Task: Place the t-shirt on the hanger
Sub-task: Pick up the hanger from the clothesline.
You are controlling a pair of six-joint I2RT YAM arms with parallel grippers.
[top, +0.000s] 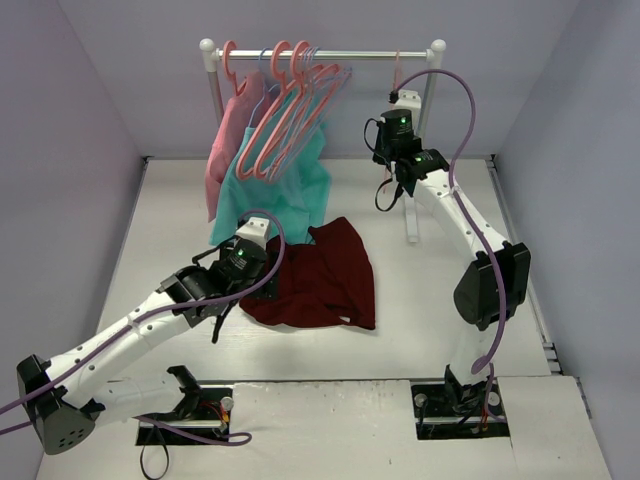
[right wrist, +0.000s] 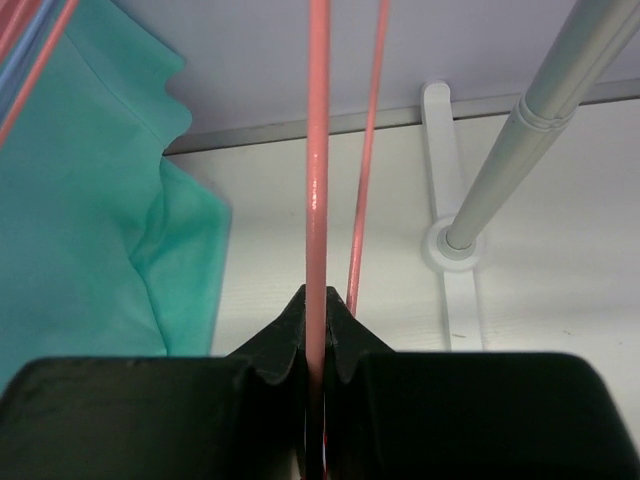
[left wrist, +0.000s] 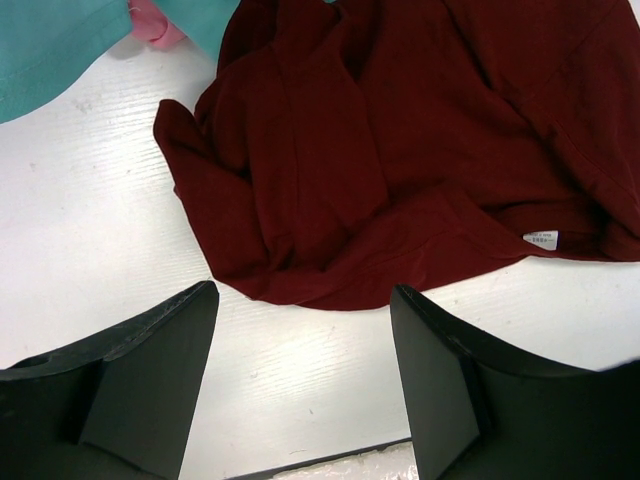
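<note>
Maroon cloth lay crumpled on the white desk: the t-shirt sat in a loose heap just in front of a hanging teal garment, its small white neck tag showing near one edge. The left hand hovered at the heap's near edge, fingers spread wide with nothing between them. At the right end of the clothes rail, the right hand was pinched tight on a thin bar of the salmon-pink hanger, which hung well apart from a cluster of similar hangers near the rail's left end, where a pink garment also hung beside the teal one.
</note>
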